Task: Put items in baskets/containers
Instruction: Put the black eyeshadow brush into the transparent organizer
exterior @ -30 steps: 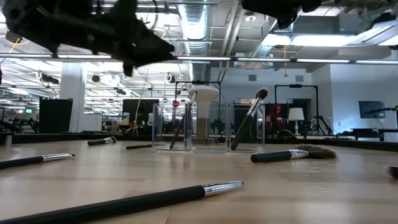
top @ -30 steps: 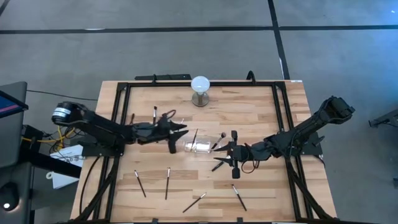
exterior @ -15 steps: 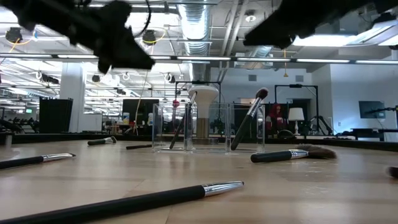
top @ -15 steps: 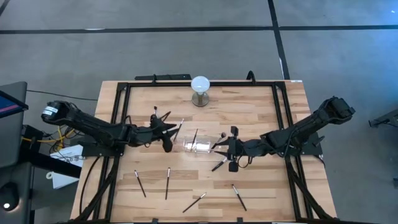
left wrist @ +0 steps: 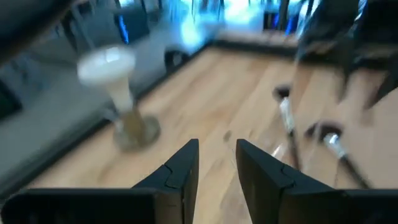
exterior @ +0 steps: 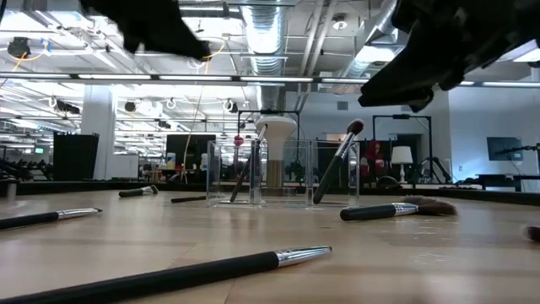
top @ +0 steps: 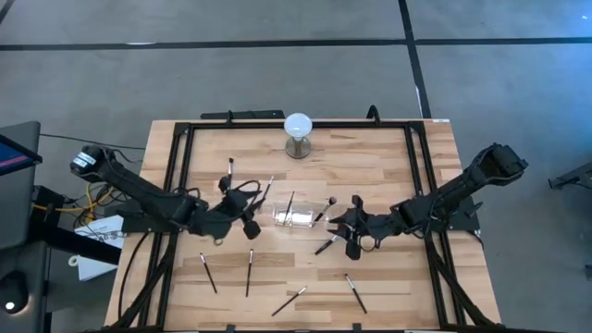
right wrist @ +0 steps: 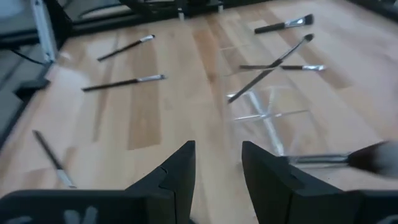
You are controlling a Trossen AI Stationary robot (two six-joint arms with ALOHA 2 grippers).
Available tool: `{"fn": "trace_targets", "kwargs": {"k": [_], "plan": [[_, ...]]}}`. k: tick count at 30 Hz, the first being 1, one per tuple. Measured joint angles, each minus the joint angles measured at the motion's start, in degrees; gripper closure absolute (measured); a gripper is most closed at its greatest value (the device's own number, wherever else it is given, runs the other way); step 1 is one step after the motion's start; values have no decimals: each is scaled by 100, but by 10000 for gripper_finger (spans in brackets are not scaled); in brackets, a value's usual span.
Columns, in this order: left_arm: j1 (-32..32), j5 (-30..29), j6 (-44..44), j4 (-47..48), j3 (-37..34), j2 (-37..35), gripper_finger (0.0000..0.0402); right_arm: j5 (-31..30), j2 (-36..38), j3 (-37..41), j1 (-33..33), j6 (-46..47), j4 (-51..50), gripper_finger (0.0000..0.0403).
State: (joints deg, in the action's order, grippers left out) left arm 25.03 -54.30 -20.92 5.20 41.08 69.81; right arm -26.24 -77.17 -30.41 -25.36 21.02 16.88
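Note:
A clear holder [top: 294, 218] stands mid-table with two brushes [exterior: 340, 160] leaning in it, heads up. Several more slim brushes lie flat on the wood, among them a fan-headed brush [exterior: 396, 209] on the holder's right and others near the front edge [top: 250, 273]. My left gripper [left wrist: 216, 146] hangs open above the table, left of the holder [top: 248, 215], nothing between its fingers. My right gripper [right wrist: 217, 149] is open too, low on the holder's right [top: 344, 227], above the fan-headed brush, and looks at the holder [right wrist: 267, 106].
A white globe on a metal base [top: 298, 134] stands near the far edge. A black frame [top: 180, 185] runs around the work area. Loose brushes lie at the far left [top: 229, 168] and along the near side [top: 356, 293].
My left gripper has drawn back from the holder toward the table's left and near side, rising and rolling as it went. My right gripper has come down beside the holder's right end and rolled. No brush has moved.

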Motion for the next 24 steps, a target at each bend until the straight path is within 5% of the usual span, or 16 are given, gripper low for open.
{"fn": "trace_targets", "kwargs": {"k": [7, 13, 24], "plan": [[-1240, 1552, -980, 1603, -11, 47, 297, -786, 0, 0, -680, 561, 26, 282], [-1302, 2173, -336, 1457, -11, 40, 297, -1330, 0, 0, -949, 603, 93, 282], [-1391, 1848, 1205, 286, -11, 13, 297, -1449, 0, 0, -811, -98, -13, 282]]}}
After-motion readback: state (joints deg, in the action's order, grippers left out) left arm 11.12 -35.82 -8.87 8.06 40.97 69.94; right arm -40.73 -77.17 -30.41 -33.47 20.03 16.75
